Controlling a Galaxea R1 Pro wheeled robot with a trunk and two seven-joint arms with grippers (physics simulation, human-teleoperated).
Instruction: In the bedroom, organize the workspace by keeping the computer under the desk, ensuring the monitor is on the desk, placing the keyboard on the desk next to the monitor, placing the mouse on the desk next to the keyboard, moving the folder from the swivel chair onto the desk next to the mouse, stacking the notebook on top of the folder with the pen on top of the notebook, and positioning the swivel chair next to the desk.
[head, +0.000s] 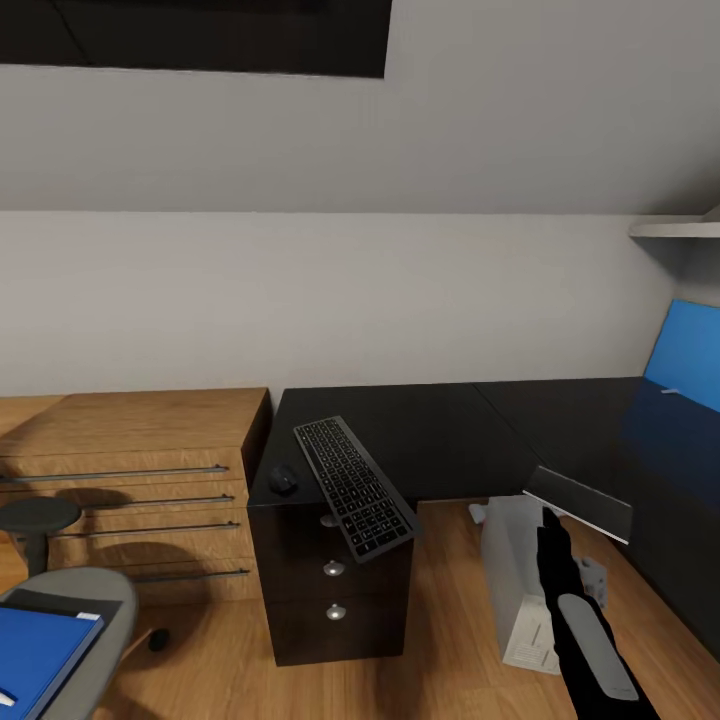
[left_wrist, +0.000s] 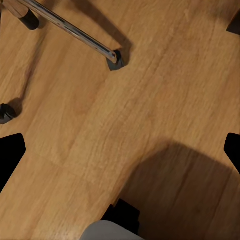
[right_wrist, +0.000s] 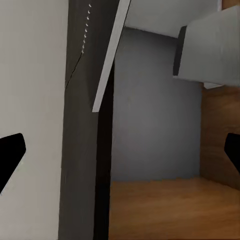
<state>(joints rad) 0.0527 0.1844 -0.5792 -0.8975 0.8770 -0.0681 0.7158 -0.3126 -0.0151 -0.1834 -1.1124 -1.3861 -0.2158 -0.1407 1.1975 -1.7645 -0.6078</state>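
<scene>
Head view shows the table with its shiny black top in the corner of the room, against a pale wall. The keyboard lies slanted on the near left part of the table, and one end sticks out past the front edge above the dark drawers with round silver knobs. The mouse sits just beside the keyboard, on its left. A light wood drawer chest stands touching the left side of the table. At the bottom left is the swivel chair, and the blue folder lies flat on its seat with a small white bit at its near corner. The computer stands on the wood floor under the right wing of the table, and a thin flat panel leans over it at the table's edge. A blue board stands at the far right. The right arm reaches forward and low toward the computer. Its claw tips show dark at both sides of the right wrist view, wide apart, holding nothing. The left claw tips are also spread apart over the wood floor, near a chrome chair leg. No writing can be read.
</scene>
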